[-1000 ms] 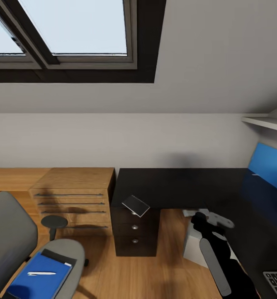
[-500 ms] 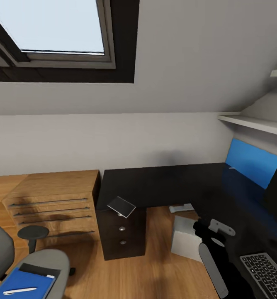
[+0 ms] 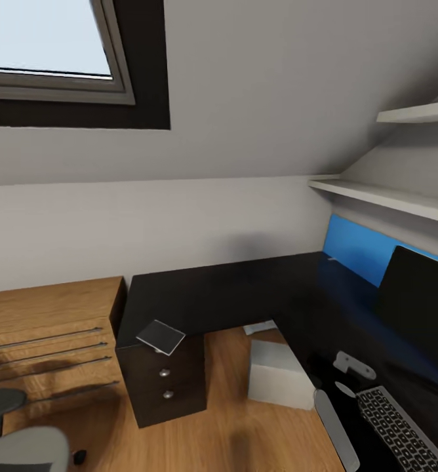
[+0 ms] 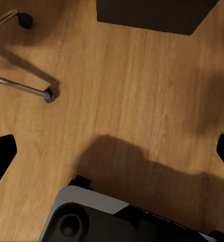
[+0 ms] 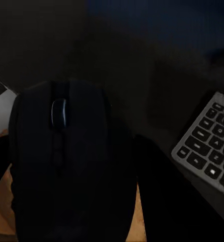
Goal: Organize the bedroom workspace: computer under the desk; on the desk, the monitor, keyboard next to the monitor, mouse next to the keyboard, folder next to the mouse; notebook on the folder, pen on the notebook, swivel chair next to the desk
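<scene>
The black L-shaped desk (image 3: pixel 232 295) runs along the wall and down the right side. On it stand the black monitor (image 3: pixel 419 308) and the keyboard (image 3: pixel 396 429), which also appears in the right wrist view (image 5: pixel 207 146). The grey-white computer (image 3: pixel 278 377) sits on the floor under the desk. My right gripper (image 3: pixel 345 377) hovers over the desk edge just left of the keyboard, shut on the dark mouse (image 5: pixel 66 161). The swivel chair (image 3: pixel 22 452) peeks in at the lower left. My left gripper (image 4: pixel 112 154) hangs open over the wooden floor.
A light wooden dresser (image 3: pixel 42 328) stands left of the dark drawer unit (image 3: pixel 163 383). A small flat grey panel (image 3: pixel 160 336) lies tilted on the desk corner. White shelves (image 3: pixel 383 196) hang above the monitor. The chair's chrome leg (image 4: pixel 21 88) and castor (image 4: pixel 25 19) lie near my base (image 4: pixel 91 217).
The head camera has swung right, so the chair with the blue notebook and pen slid out at the left while the monitor and keyboard came in. The right gripper still holds the mouse.
</scene>
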`<state>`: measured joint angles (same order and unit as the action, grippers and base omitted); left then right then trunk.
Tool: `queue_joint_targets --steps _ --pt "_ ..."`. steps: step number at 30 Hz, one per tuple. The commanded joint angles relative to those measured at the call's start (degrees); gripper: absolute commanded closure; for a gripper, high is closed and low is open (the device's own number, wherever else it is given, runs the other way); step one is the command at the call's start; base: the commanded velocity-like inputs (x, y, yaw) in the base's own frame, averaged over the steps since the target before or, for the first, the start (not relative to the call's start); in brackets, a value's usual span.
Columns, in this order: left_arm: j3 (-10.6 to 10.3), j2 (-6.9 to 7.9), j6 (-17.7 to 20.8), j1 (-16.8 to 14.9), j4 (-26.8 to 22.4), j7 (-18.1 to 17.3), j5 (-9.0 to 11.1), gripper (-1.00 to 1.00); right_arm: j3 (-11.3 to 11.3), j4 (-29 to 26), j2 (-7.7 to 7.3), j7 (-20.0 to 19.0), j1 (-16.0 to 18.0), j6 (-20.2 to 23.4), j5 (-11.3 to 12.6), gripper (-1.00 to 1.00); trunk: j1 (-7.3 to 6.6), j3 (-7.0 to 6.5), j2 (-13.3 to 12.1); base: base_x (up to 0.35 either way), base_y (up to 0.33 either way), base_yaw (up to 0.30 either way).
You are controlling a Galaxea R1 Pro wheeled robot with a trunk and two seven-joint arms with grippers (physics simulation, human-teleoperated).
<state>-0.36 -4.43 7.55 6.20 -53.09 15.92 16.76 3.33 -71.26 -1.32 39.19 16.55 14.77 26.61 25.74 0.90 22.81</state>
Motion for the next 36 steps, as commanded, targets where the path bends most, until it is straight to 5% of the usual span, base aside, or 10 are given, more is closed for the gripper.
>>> queue_joint_targets --steps 1,10,25,31,36 --pt "-0.3 0.01 0.3 0.0 -0.2 0.3 0.4 -1.0 0.2 0.1 -0.07 0.5 0.1 -0.1 0.4 1.0 0.04 0.13 0.1 0.004 -0.003 -0.258" --pt "-1.0 0.03 0.2 0.0 -0.2 0.3 0.4 -1.0 0.3 2.8 -0.05 0.3 0.1 -3.6 0.1 1.0 0.04 0.45 0.1 0.029 -0.001 -0.208" --pt "-1.0 0.12 0.2 0.0 -0.2 0.3 0.4 -1.0 0.7 4.2 0.04 0.1 0.2 -6.1 0.0 1.0 0.04 0.48 0.1 0.292 -0.035 -0.011" --pt "-1.0 0.13 0.2 0.0 -0.2 0.3 0.4 -1.0 0.7 12.2 -0.13 0.1 1.1 -7.9 -0.7 1.0 0.04 0.48 0.1 0.168 -0.171 0.0" --pt "-1.0 0.12 0.2 0.0 -0.2 0.3 0.4 -1.0 0.7 19.6 -0.07 0.0 3.8 -11.6 -4.0 1.0 0.04 0.48 0.1 0.023 -0.032 0.0"
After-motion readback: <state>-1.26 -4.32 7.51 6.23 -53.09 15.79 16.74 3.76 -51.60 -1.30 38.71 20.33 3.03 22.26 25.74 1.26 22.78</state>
